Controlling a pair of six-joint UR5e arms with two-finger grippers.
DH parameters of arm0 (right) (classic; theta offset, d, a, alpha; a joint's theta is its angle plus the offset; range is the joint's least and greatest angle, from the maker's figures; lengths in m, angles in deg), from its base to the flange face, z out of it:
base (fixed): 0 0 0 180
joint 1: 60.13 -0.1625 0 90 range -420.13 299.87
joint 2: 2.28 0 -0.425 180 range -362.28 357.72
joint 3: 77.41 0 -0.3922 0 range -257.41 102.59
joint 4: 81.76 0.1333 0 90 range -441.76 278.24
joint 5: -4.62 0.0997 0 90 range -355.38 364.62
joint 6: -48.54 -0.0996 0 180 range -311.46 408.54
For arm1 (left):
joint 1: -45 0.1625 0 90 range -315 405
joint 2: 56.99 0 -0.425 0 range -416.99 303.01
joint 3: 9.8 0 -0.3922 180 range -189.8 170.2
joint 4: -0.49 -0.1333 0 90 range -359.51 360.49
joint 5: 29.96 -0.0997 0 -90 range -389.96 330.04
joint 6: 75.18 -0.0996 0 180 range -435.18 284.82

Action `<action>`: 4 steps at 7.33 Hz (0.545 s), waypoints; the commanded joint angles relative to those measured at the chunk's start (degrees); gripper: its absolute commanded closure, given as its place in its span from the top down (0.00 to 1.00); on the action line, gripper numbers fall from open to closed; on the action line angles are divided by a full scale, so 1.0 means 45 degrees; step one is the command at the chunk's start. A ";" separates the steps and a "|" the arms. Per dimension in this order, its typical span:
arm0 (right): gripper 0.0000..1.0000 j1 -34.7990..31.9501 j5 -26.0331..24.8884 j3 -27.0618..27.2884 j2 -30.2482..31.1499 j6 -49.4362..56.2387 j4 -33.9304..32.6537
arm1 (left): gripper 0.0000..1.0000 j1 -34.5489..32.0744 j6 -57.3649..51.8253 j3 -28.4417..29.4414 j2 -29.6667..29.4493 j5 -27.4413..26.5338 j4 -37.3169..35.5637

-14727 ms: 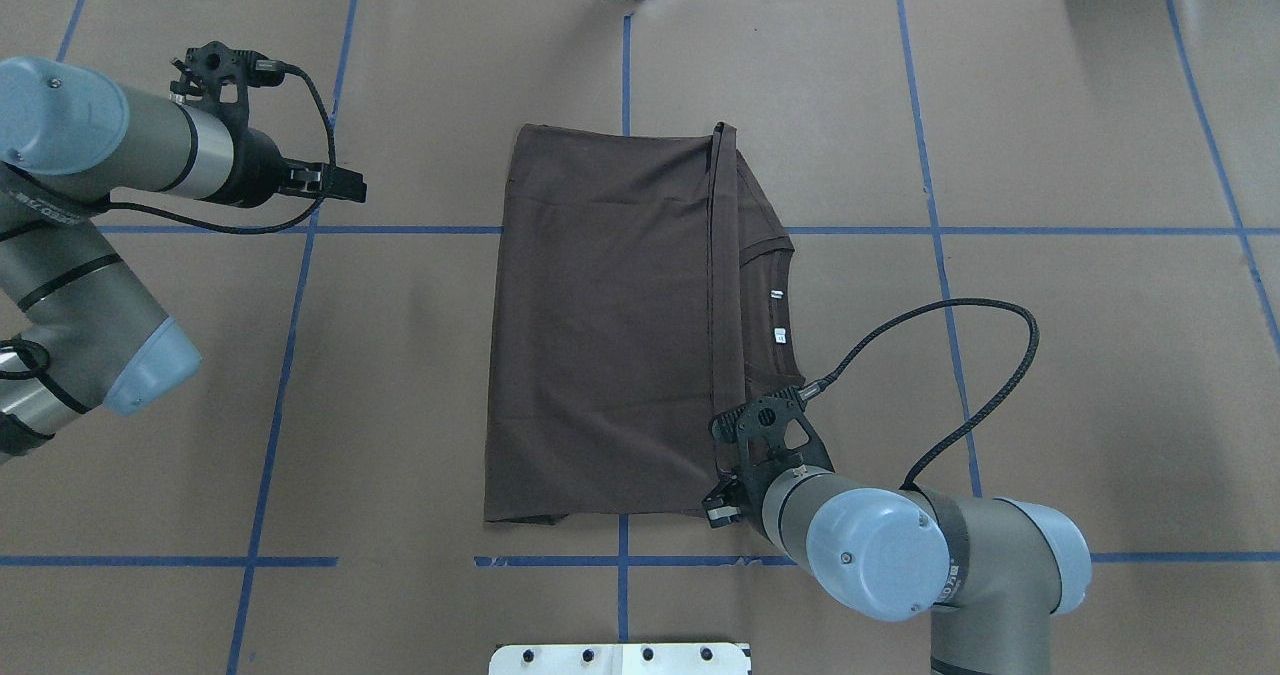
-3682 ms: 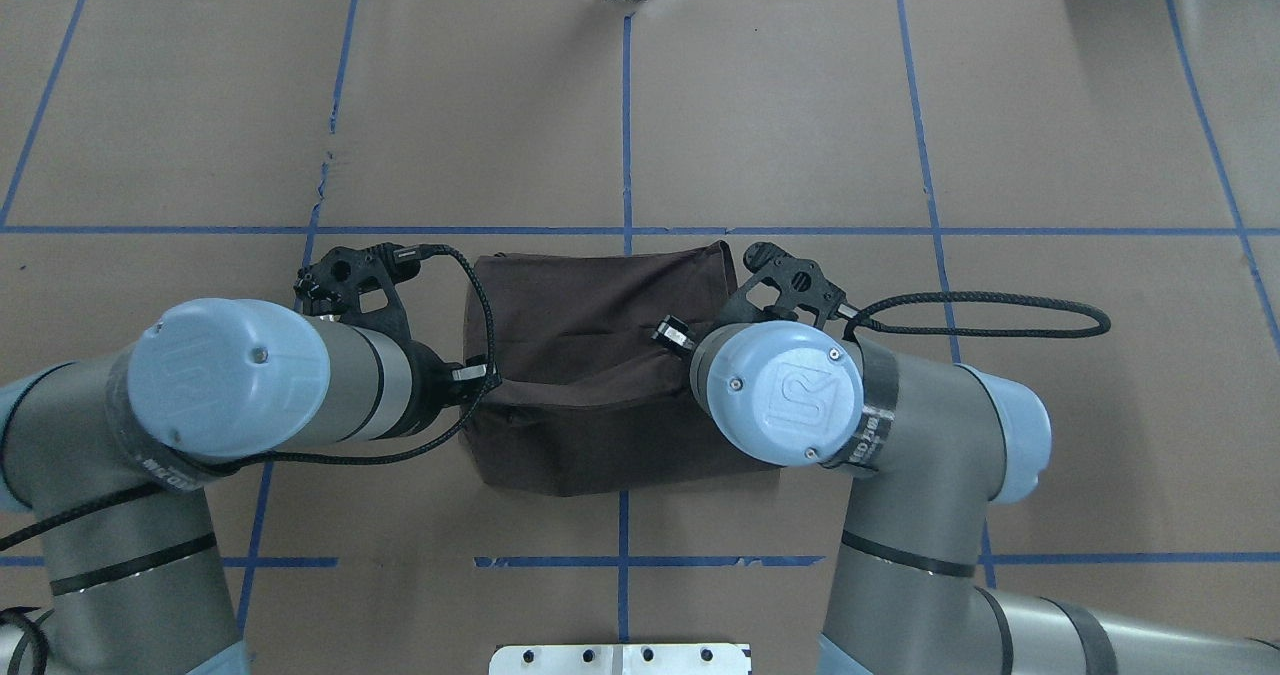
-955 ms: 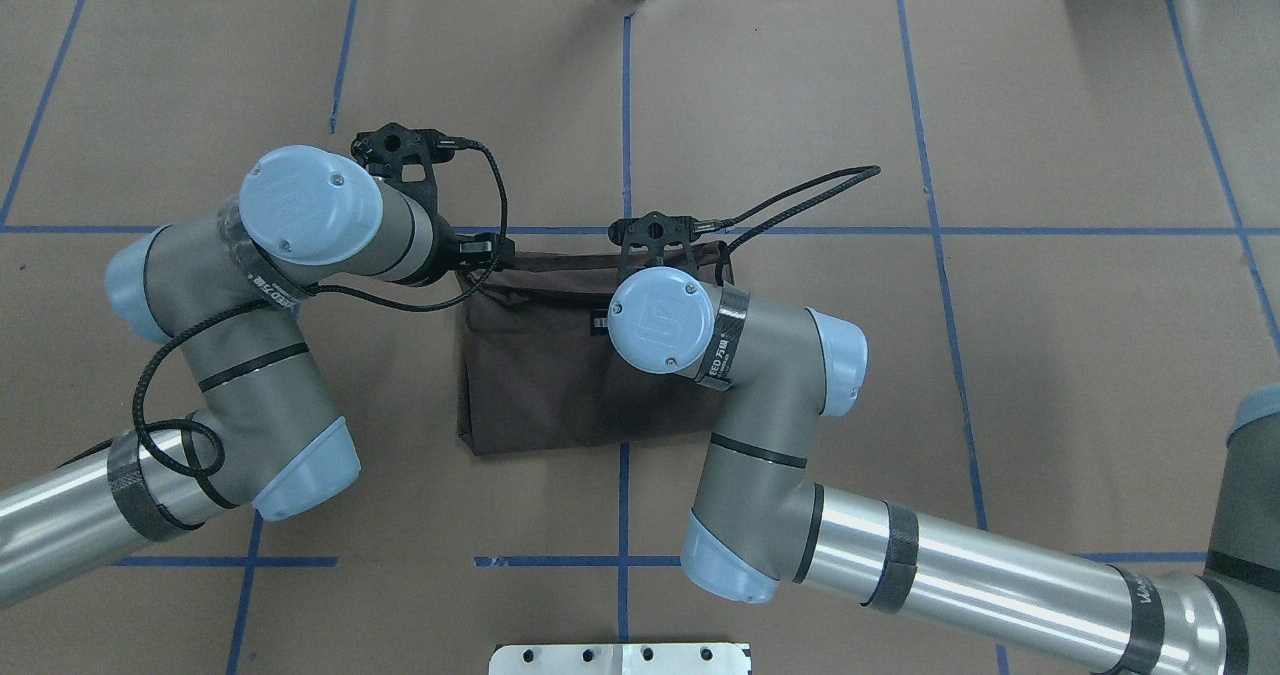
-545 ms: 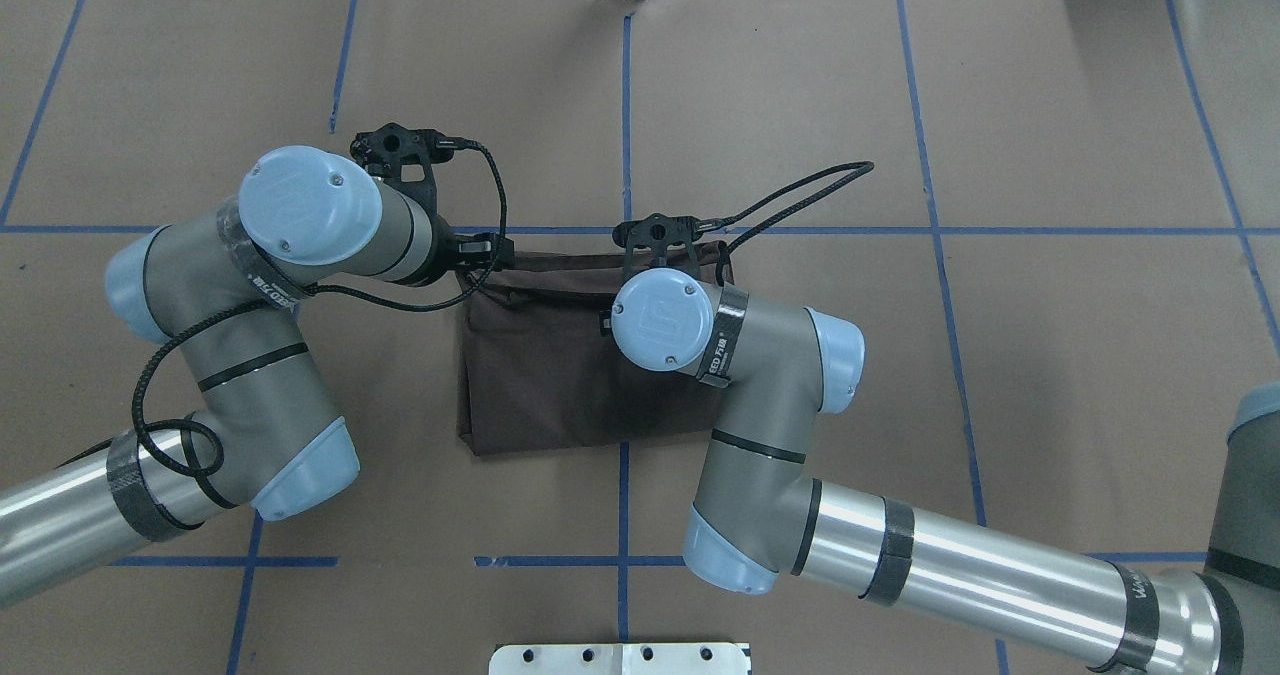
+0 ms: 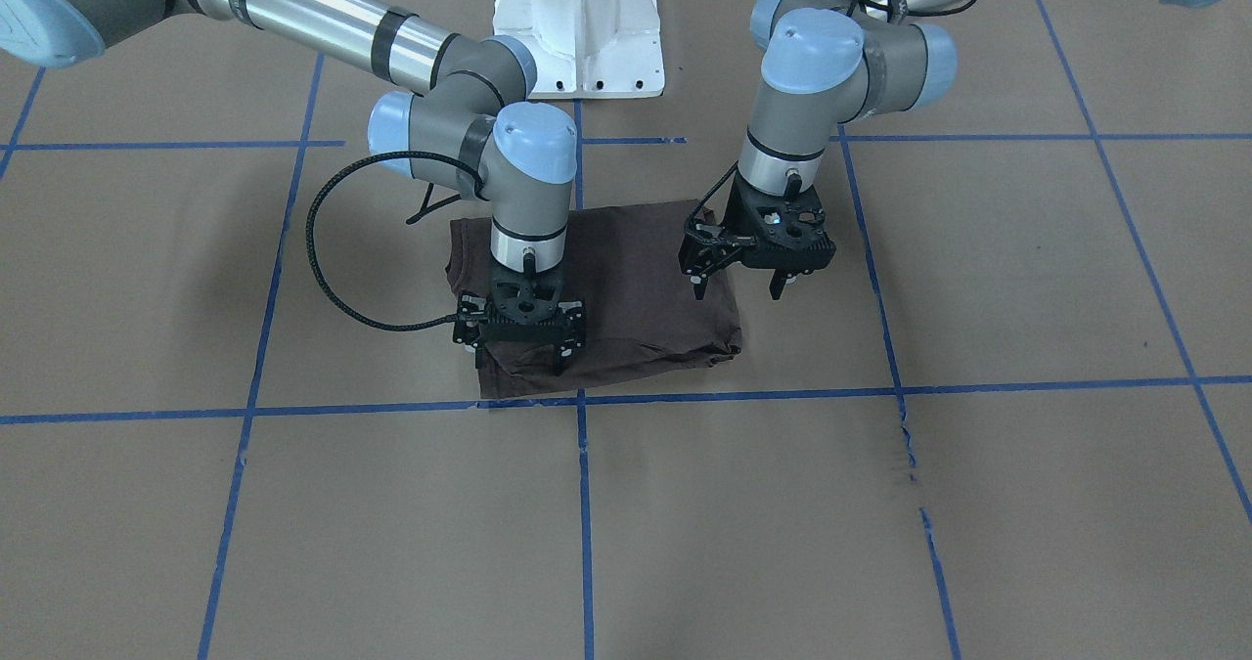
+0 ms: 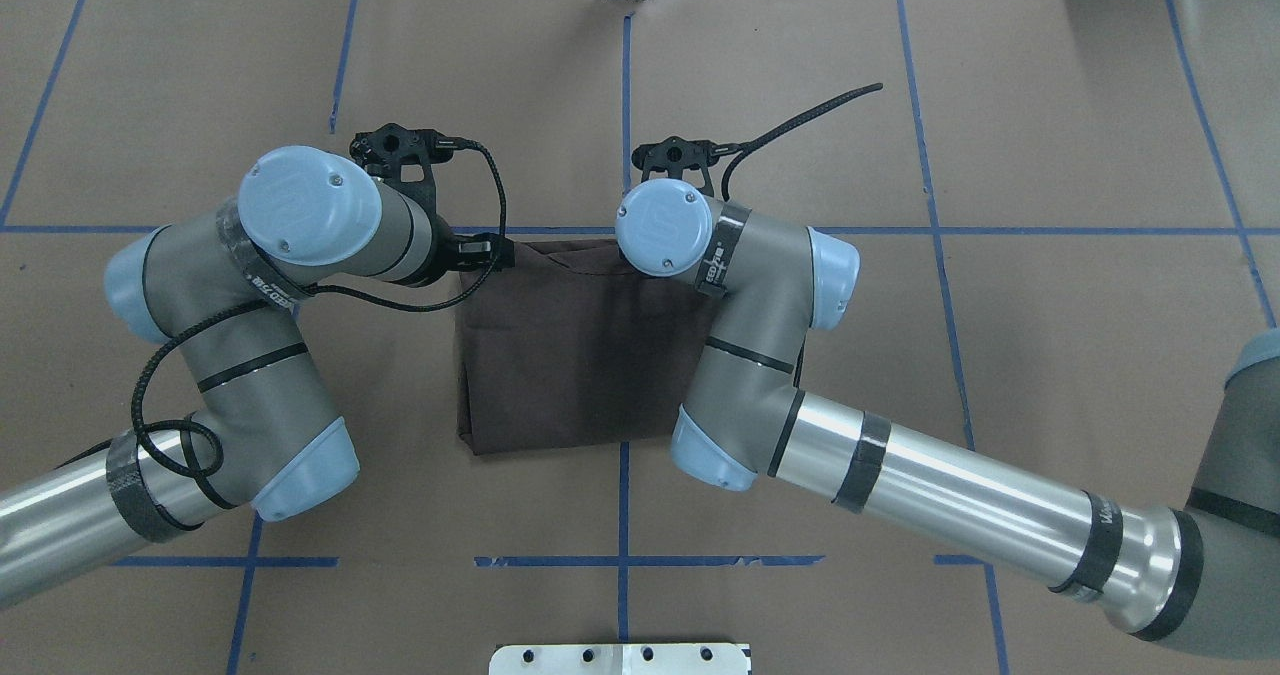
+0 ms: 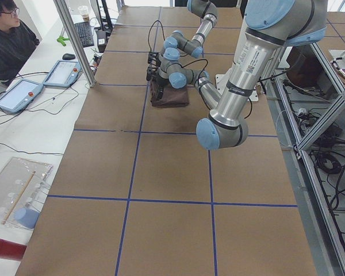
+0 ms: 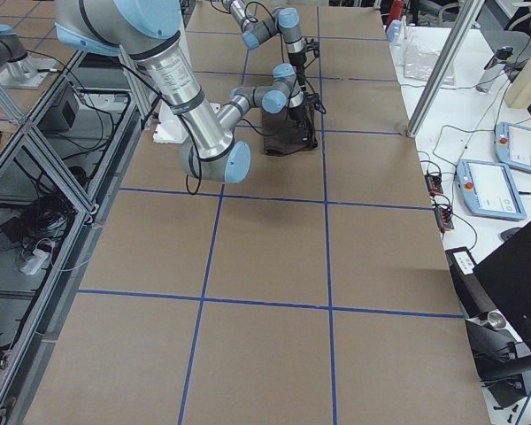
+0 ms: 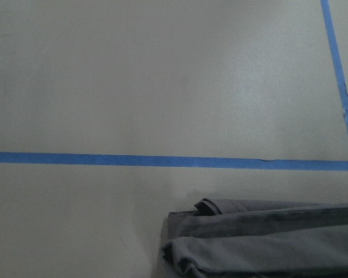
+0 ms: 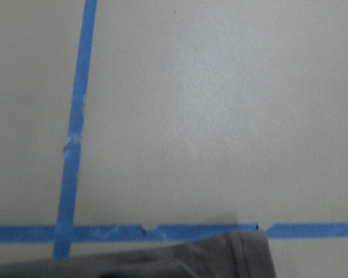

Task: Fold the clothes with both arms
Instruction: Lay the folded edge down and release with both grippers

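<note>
A brown-papered table (image 6: 1000, 105) filled the frame. The left arm (image 6: 260, 355) and right arm (image 6: 900, 495) bent over its middle, where the dark T-shirt (image 6: 570, 355) lay folded into a compact rectangle. The left gripper (image 5: 738, 286) hung over the shirt's side edge, jaws spread, holding nothing. The right gripper (image 5: 518, 347) was likewise spread and empty, perhaps brushing the cloth's far edge. The fold looked laid down, so the next move likely called for raising both arms clear without snagging fabric. A white pedestal (image 5: 577, 24) and blue tape lines (image 5: 782, 391) lay nearby; neither seemed an obstacle.
</note>
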 commanded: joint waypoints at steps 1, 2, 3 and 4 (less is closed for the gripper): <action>1.00 -0.1069 0.0781 -0.1102 -0.0768 0.0043 0.0006 | 1.00 0.0017 0.0077 -0.0033 0.0014 0.0000 0.0000; 1.00 -0.1731 0.1850 -0.1104 -0.0925 0.0101 0.0006 | 1.00 0.0094 0.0078 -0.0033 0.0014 0.0000 -0.0020; 1.00 -0.2086 0.2750 -0.0872 -0.0984 0.0256 0.0026 | 1.00 0.0192 0.0368 0.0277 -0.0025 0.0000 -0.0059; 1.00 -0.2109 0.2991 -0.0425 -0.0830 0.0393 0.0026 | 1.00 0.0347 0.0719 0.0976 -0.0316 -0.0039 -0.0098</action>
